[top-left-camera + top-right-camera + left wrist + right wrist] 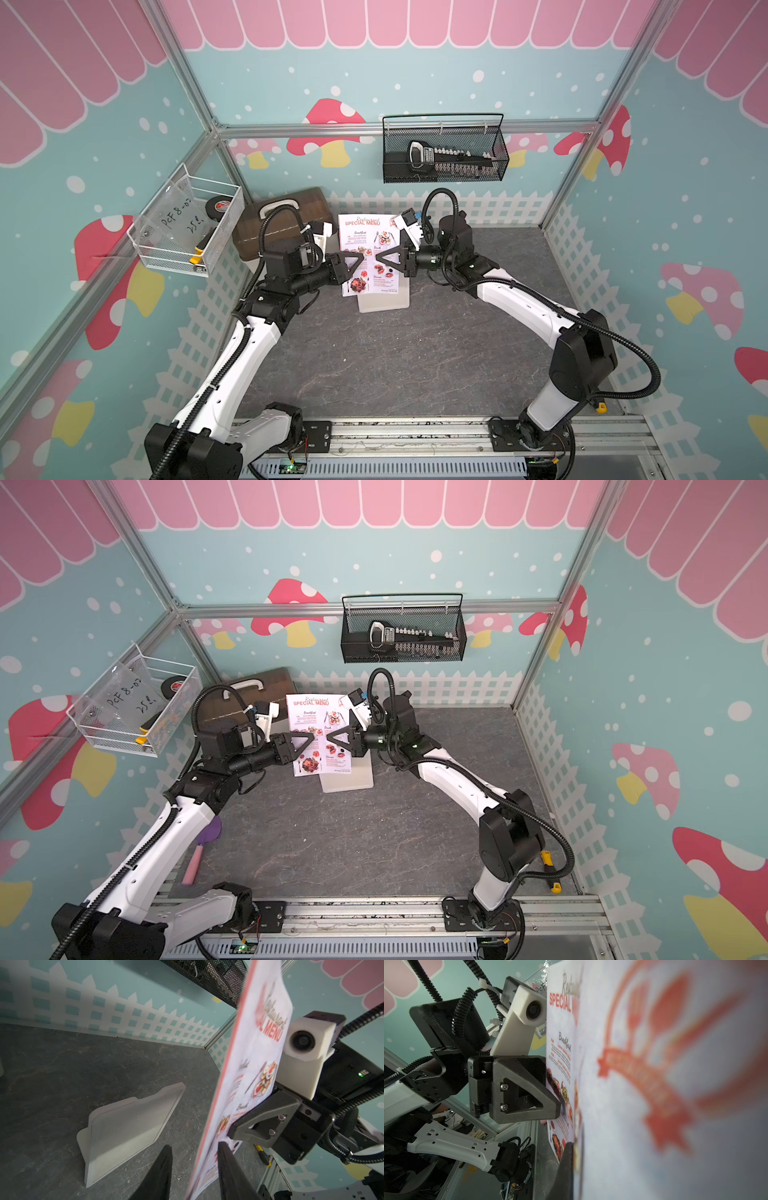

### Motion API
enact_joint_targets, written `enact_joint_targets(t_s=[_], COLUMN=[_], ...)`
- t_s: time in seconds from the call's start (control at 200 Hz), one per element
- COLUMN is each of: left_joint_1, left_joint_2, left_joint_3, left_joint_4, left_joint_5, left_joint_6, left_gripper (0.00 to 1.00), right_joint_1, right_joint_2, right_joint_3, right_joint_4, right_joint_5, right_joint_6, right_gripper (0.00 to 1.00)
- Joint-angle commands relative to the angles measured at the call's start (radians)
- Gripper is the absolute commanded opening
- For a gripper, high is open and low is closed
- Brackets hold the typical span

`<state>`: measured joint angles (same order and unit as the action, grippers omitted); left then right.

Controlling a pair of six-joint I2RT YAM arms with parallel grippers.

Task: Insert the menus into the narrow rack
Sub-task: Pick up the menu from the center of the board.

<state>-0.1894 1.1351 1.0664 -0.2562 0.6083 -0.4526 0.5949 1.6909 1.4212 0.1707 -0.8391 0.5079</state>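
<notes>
While the right end effector (379, 261) is clamped tight on the right edge of the SPECIAL MENU sheet (365, 239), the left end effector (360, 261) stands part-open. Its fingers (164, 1167) straddle the left edge, one clear of the paper. Sheet is held aloft, not yet inserted. Below it the narrow rack (384, 302) stands upright on the grey surface (395, 357).

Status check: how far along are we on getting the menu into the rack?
Done: the menu is held up off the table, pinched by the right gripper. In hand: the left gripper straddles the opposite edge, fingers apart, not clamped. Left: the rack stands upright and empty below; the menu has not entered its slot.
</notes>
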Motion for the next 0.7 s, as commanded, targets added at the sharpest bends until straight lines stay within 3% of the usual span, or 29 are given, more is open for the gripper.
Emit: enact_joint_targets(t_s=[0.0, 0.32, 0.695], left_joint_1=[0.009, 0.042, 0.082], left_joint_2=[0.018, 0.118, 0.206], left_joint_3=[0.009, 0.045, 0.099], left_joint_4=[0.076, 0.162, 0.253], left_joint_5=[0.054, 0.163, 0.273], left_joint_6=[0.052, 0.066, 0.084], left_gripper=[0.32, 0.15, 0.04], right_joint_1=[-0.013, -0.039, -0.057], right_joint_2=[0.018, 0.035, 0.09], right_joint_3=[0.046, 0.068, 0.114], right_joint_4=[-0.003, 0.02, 0.027], right_joint_5=[-0.024, -0.06, -0.06], right_joint_6=[-0.042, -0.025, -0.011], right_gripper=[0.0, 0.01, 0.05])
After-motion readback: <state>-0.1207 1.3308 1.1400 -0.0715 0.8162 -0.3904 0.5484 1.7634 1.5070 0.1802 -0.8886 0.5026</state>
